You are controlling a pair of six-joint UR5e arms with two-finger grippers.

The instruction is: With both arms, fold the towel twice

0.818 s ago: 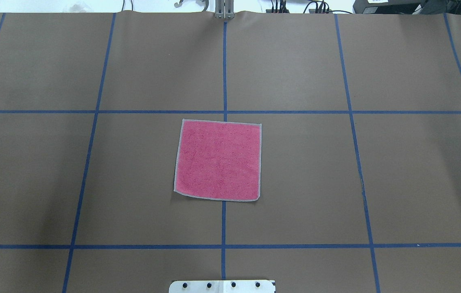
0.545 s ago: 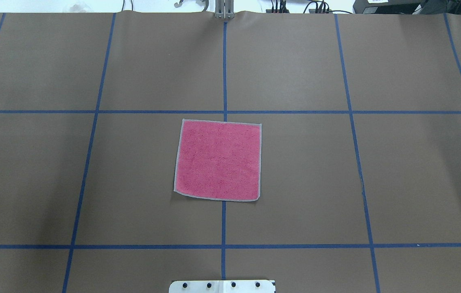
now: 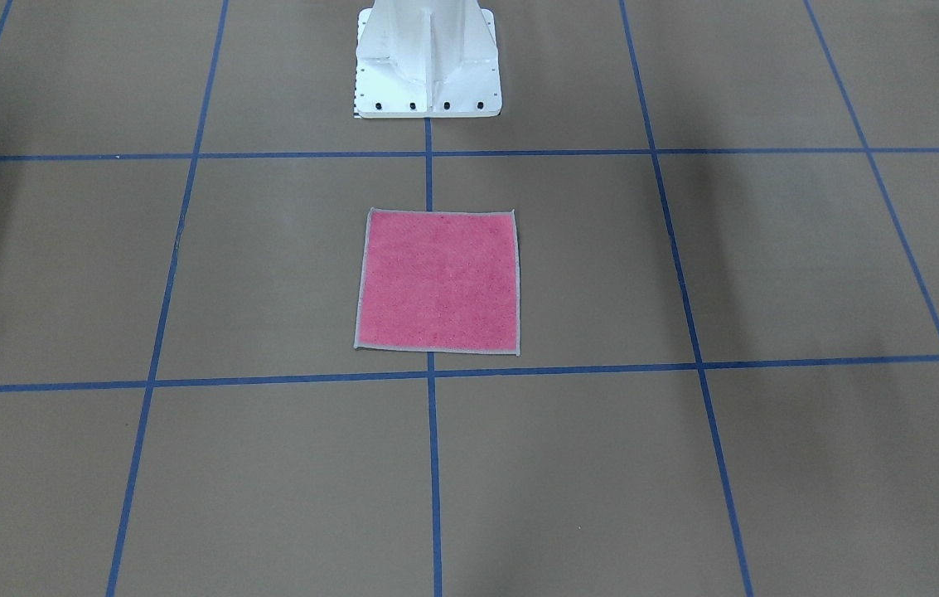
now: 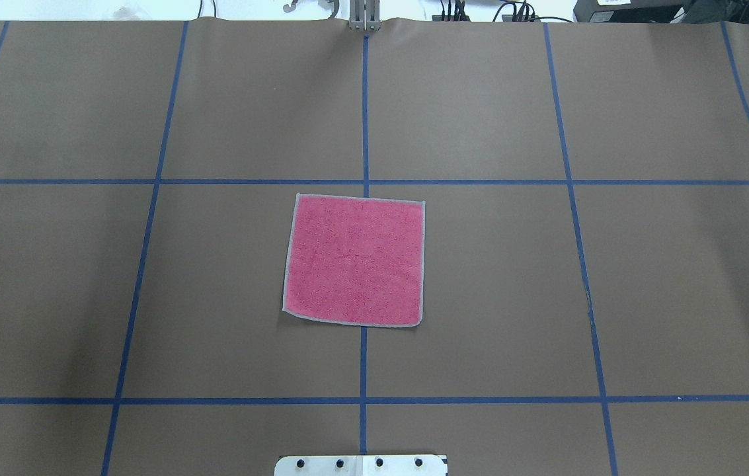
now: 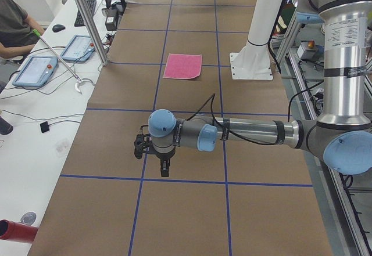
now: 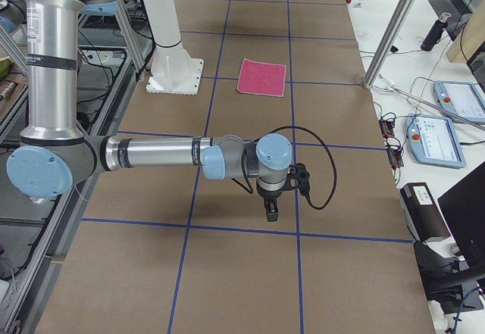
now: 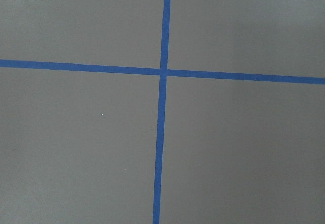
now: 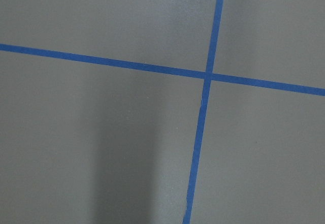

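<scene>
Brown-papered table (image 4: 546,264) with a blue tape grid (image 4: 364,99), white pedestal (image 3: 428,66) at the robot's edge. Towel (image 4: 354,259) sits mid-table in front of the pedestal, straddling the centre tape line, pink face up with the grey edging showing all round. It lies flat in one layer and slightly skewed to the grid, so by my read zero folds are done and both are left. Nothing is touching it. Left arm (image 5: 250,133) is stretched low over the table toward its own end, well apart from the towel, with the left gripper (image 5: 164,172) pointing down above the paper near a tape line. Right arm (image 6: 151,154) mirrors that at the other end, right gripper (image 6: 270,213) also pointing down and clear of the surface. Neither arm shows in the overhead or front view. Both grippers show only in the side views, too small to say whether the fingers are spread or pressed together; cannot tell. Both wrist views show only bare paper and a tape crossing, no towel and no fingertips. Judgement: task at the very start. Both arms need to come in to the towel, probably to two corners of one edge, before the first fold. The skew may carry into the fold if they don't correct for it.
</scene>
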